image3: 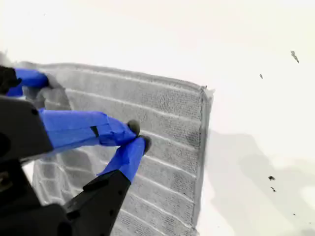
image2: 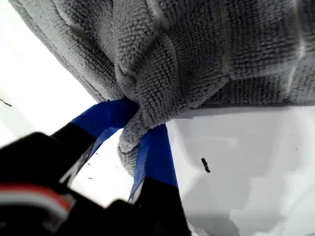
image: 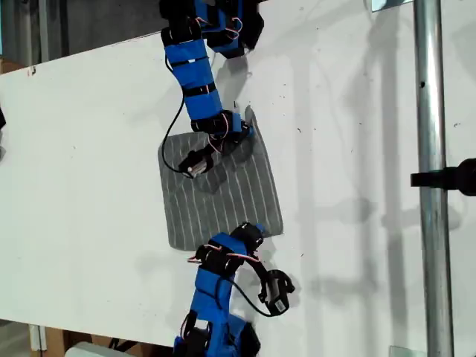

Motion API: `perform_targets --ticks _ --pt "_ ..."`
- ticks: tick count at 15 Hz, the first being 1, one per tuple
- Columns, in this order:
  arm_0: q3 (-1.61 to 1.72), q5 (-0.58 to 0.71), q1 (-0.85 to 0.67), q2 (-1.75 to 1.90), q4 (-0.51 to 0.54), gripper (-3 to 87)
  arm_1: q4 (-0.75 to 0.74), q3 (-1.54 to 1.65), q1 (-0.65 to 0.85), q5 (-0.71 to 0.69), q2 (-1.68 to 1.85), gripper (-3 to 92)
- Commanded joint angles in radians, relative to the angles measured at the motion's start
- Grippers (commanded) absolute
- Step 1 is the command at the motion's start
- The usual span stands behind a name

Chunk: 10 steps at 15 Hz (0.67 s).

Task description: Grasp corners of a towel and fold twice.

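Now, in the exterior view, the towel (image: 223,190) lies flat in the middle of the white worktop (image: 89,149). In the first wrist view, my first claw (image2: 135,130) pinches a bunched towel corner (image2: 130,147). In the second wrist view, my second claw (image3: 138,137) is pressed together over the striped towel.

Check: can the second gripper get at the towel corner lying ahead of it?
Probably yes. My second gripper sits over the towel with jaws closed; the corner lies flat, uncovered, nothing between. It must open first.
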Motion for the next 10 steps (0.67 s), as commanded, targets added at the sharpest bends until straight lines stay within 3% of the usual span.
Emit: perform_targets --ticks 1,7,10 --pt "-0.239 0.063 0.0 -0.086 0.104 43.5 -0.012 -0.008 0.0 -0.011 0.005 -0.1" --pt "-0.175 0.06 -0.04 -0.092 0.153 41.9 -0.012 -0.008 -0.005 -0.011 0.006 -0.1" --pt "-0.078 0.003 -0.043 -0.155 0.046 40.2 -0.012 -0.006 -0.003 -0.011 0.006 -0.1"
